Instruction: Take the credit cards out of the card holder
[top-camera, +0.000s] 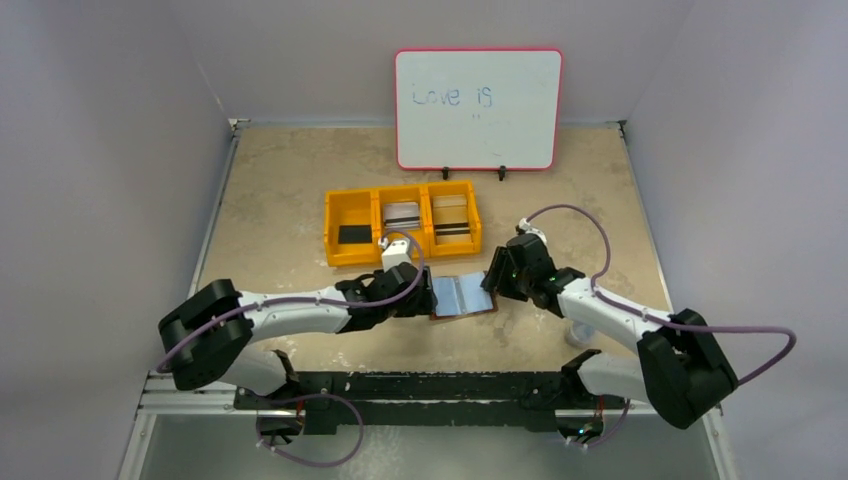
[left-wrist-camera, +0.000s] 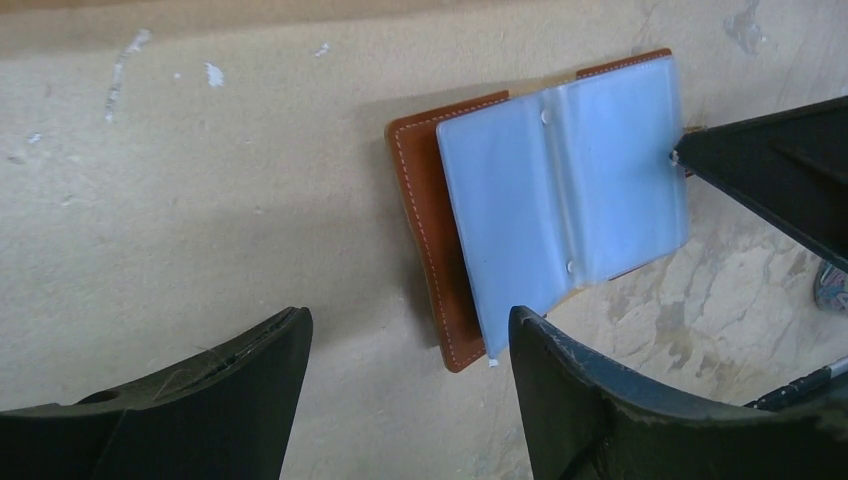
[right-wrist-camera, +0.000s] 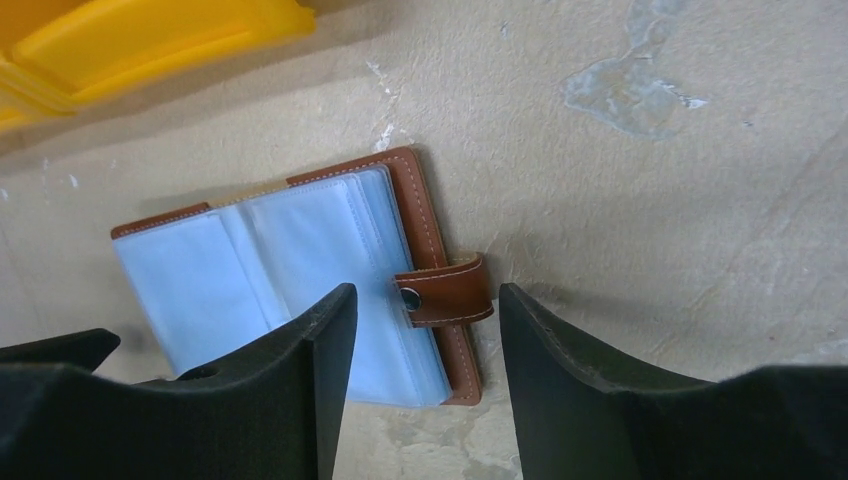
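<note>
Left claw (left-wrist-camera: 408, 318) hangs spread and empty, low over the bench (top-camera: 280, 180), just at the left edge of the card holder (left-wrist-camera: 440, 230). Right claw (right-wrist-camera: 425, 290) is spread too, pinching nothing, its fingers straddling the snap tab (right-wrist-camera: 447, 291) on the opposite edge; whether a pad touches the leather I cannot tell.

The holder lies flat and wide open between the two claws, pale sleeves (left-wrist-camera: 560, 190) facing up. No card shows in them: they read clear and blank from both wrist views.

Over in the yellow bin (top-camera: 329, 228), across its compartments, sit a black card (top-camera: 353, 234), some grey-white cards (top-camera: 402, 215) and some beige cards (top-camera: 452, 226) with dark stripes. So my call is that the emptying is at or near its end, and this is the check on what remains.

Next move, I'd say: one claw pins a leather edge while the other lifts a sleeve page to see beneath. That calls for a fine pinch, since the film is thin and floppy.

In the way: the claws crowd each other across a small holder, the tab sticks out under the right one, and the bin stands just behind the left wrist. A whiteboard (top-camera: 478, 108) stands well back, no bother.
</note>
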